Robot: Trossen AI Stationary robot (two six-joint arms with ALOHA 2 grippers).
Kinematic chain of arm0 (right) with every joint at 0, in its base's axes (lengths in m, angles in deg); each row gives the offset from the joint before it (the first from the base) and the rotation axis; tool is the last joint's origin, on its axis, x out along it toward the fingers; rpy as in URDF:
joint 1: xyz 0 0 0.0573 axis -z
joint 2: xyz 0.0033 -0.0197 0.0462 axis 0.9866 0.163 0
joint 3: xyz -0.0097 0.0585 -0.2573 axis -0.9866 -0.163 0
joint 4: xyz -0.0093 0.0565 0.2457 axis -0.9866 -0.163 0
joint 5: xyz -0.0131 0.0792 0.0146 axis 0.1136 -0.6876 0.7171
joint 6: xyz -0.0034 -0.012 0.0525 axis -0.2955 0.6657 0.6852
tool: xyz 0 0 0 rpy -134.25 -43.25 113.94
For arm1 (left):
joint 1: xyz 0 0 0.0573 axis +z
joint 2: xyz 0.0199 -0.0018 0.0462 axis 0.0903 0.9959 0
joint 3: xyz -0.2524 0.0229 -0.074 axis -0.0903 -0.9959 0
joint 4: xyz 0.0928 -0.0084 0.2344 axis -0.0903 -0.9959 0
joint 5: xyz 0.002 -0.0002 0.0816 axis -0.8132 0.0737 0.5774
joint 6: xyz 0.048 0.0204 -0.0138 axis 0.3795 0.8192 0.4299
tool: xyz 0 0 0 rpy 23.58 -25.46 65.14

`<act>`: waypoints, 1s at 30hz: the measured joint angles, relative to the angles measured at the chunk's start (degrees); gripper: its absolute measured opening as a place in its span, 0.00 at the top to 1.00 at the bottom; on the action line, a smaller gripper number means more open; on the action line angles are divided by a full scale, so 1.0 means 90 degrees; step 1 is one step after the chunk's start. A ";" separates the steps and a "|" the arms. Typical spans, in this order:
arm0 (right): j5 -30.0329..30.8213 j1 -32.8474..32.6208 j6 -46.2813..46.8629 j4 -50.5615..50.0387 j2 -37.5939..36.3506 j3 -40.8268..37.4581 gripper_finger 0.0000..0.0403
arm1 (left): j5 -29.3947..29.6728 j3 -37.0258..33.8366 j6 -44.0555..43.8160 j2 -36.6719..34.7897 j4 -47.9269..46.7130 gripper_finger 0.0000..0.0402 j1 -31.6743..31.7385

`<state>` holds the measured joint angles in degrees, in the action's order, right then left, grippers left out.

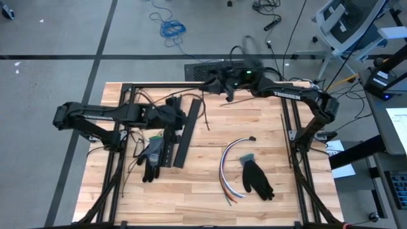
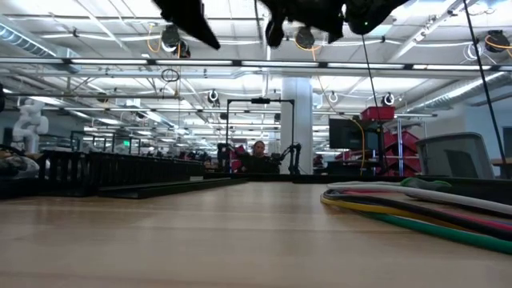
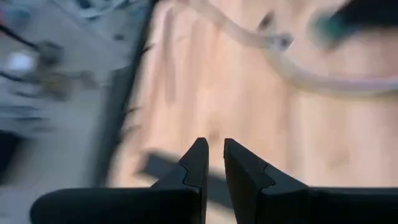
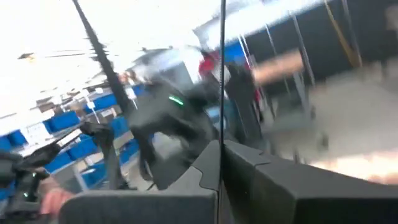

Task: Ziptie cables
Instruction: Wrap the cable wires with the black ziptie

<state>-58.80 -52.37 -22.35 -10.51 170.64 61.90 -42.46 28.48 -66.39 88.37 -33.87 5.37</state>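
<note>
Your left gripper [image 3: 212,163] hovers over the table's [image 1: 210,191] left half, fingers a narrow slit apart with nothing between them. Your right gripper [image 4: 221,163] is up at the far edge, near the middle, fingers pressed together on a thin black zip tie [image 4: 222,68] that stands up between them. The cables [image 1: 227,166] lie curved in an arc on the wood right of centre, well apart from both grippers, with a black glove [image 1: 257,179] just beside them. Another glove [image 1: 151,156] lies by the black slotted strips [image 1: 187,131] on the left.

Only readable txt: "TROSSEN" in white on right arm [image 1: 289,94], high view.
</note>
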 joint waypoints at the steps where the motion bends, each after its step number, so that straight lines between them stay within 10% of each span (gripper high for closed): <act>1: 0.0081 -0.0021 -0.0137 0.0164 -0.0100 0.0007 1.00 | -0.0159 -0.0045 -0.0203 -0.0054 0.0344 0.88 0.0047; 10: 0.2167 -0.0917 -0.3586 -0.1894 -0.1298 0.0009 1.00 | -0.0915 -0.0752 -0.1090 -0.0120 0.3139 0.88 0.0543; 21: 0.6371 -0.2246 -0.7054 -0.4412 -0.1922 0.0013 1.00 | -0.1075 -0.2481 -0.3702 -0.0408 0.6366 0.88 0.1124; 30: 0.7421 -0.2913 -0.9724 -0.4416 -0.1437 0.0016 1.00 | -0.1135 -0.2699 -0.5476 -0.0407 0.6894 0.88 0.1468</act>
<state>7.99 -78.59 -109.86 -50.25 157.70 62.04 -52.68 4.19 -115.67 84.71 28.17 18.59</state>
